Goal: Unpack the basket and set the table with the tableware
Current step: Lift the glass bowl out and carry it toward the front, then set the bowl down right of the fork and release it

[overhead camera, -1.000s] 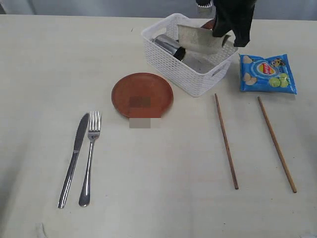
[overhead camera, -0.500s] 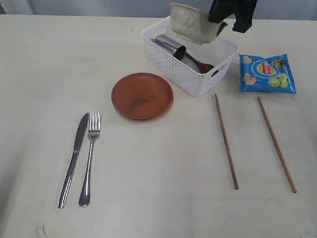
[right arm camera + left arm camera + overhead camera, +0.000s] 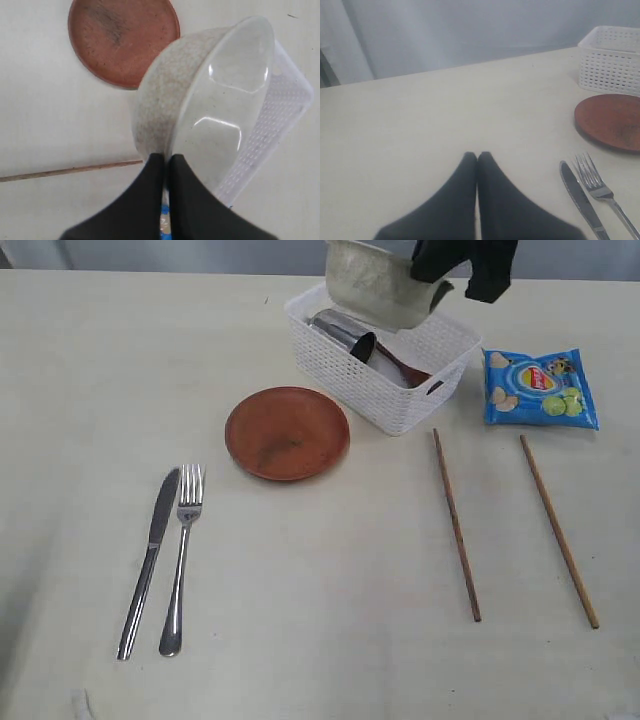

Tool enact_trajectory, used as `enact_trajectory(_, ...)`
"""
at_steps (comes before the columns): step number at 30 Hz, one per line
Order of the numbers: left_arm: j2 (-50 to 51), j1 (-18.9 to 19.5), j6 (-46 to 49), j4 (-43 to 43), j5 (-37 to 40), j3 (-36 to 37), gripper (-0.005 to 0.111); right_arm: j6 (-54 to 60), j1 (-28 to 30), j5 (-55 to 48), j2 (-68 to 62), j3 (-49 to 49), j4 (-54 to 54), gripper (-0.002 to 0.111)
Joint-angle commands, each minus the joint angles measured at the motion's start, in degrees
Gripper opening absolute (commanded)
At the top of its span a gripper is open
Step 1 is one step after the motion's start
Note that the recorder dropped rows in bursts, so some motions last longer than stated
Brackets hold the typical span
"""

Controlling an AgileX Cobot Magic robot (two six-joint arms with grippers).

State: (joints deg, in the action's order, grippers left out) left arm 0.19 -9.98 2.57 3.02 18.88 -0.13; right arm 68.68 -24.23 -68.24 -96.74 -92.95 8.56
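Note:
My right gripper (image 3: pixel 440 280) (image 3: pixel 165 156) is shut on the rim of the white bowl (image 3: pixel 375 282) (image 3: pixel 200 100), which hangs tilted in the air over the white basket (image 3: pixel 350 370) (image 3: pixel 270 120). Inside the basket lie a steel cup (image 3: pixel 343 334) and a reddish-brown spoon (image 3: pixel 405 368). The reddish-brown plate (image 3: pixel 287 432) (image 3: pixel 612 120) (image 3: pixel 122 37) sits on the table (image 3: pixel 320 570) in front of the basket. Knife (image 3: pixel 150 558) (image 3: pixel 580 197) and fork (image 3: pixel 181 555) (image 3: pixel 600 187) lie side by side at the left. Two chopsticks (image 3: pixel 456 524) (image 3: pixel 558 530) lie at the right. My left gripper (image 3: pixel 477 156) is shut and empty, held well above bare table left of the knife.
A blue chip bag (image 3: pixel 540 388) lies right of the basket, beyond the chopsticks. A grey wall or curtain (image 3: pixel 470 30) runs behind the table's far edge.
The right gripper has lifted the bowl up out of the basket and carried it a little to the left. The cup and spoon now show inside the basket.

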Motion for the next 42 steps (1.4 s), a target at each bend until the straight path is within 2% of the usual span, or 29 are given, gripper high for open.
enact_trajectory(1,-0.19,0.14,-0.02,-0.1,-0.43,0.13,0.0,-1.52,0.0,-0.48,5.91,7.66,-1.11,0.0)
enact_trajectory(6,-0.19,0.14,-0.02,-0.1,-0.43,0.13,0.0,-1.56,-1.86,7.39,15.13,21.92,-0.37,0.0)
enact_trajectory(14,-0.19,0.14,-0.02,-0.1,-0.43,0.13,0.0,-2.13,-12.87,15.92,21.87,39.58,-2.23,0.0)
enact_trajectory(18,-0.19,0.14,-0.02,-0.1,-0.43,0.13,0.0,-5.19,-17.54,24.85,20.92,46.0,-7.11,0.0)
enact_trajectory(23,-0.19,0.14,-0.02,-0.1,-0.43,0.13,0.0,-8.86,-19.4,35.62,19.97,49.89,-7.63,0.0)
enact_trajectory(32,-0.19,0.14,-0.02,-0.1,-0.43,0.13,0.0,-8.86,-28.03,36.48,15.7,52.57,-10.77,0.0)
enact_trajectory(42,-0.19,0.14,-0.02,-0.1,-0.43,0.13,0.0,-10.7,-32.56,41.83,12.56,52.8,-11.4,0.0)
